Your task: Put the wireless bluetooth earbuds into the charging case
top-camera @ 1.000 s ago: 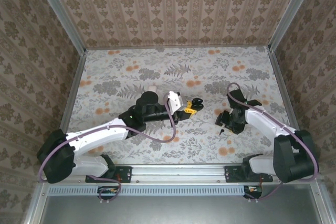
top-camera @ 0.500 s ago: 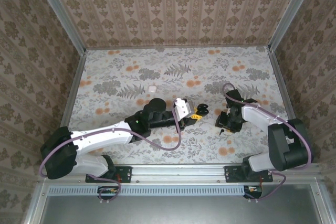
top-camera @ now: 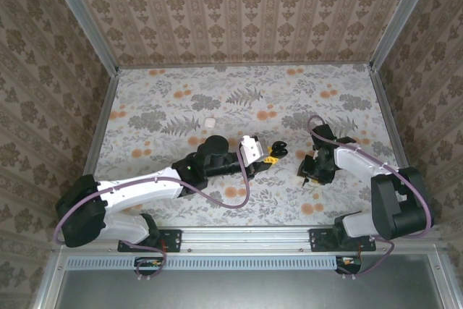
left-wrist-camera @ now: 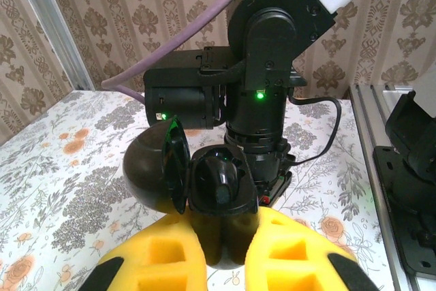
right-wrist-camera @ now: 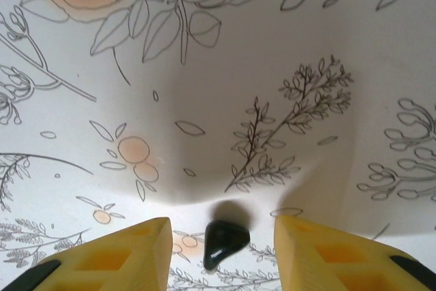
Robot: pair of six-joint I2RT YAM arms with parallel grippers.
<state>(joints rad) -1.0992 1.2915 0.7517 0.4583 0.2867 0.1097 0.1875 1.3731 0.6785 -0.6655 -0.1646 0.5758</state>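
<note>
the top view looks down from above and behind the arm bases (top-camera: 155, 234), far enough to take in the whole flowered desk (top-camera: 239, 99). the left wrist view sits low behind the left gripper (left-wrist-camera: 225, 240), facing level across the desk at the right arm (left-wrist-camera: 266, 66), close up; the top view shares that arm. the right wrist view looks straight down past the right gripper (right-wrist-camera: 221, 247), very near the desk.

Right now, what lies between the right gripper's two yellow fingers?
A small glossy black earbud on the floral table cover, clear of both fingers; right wrist view shows it.
</note>
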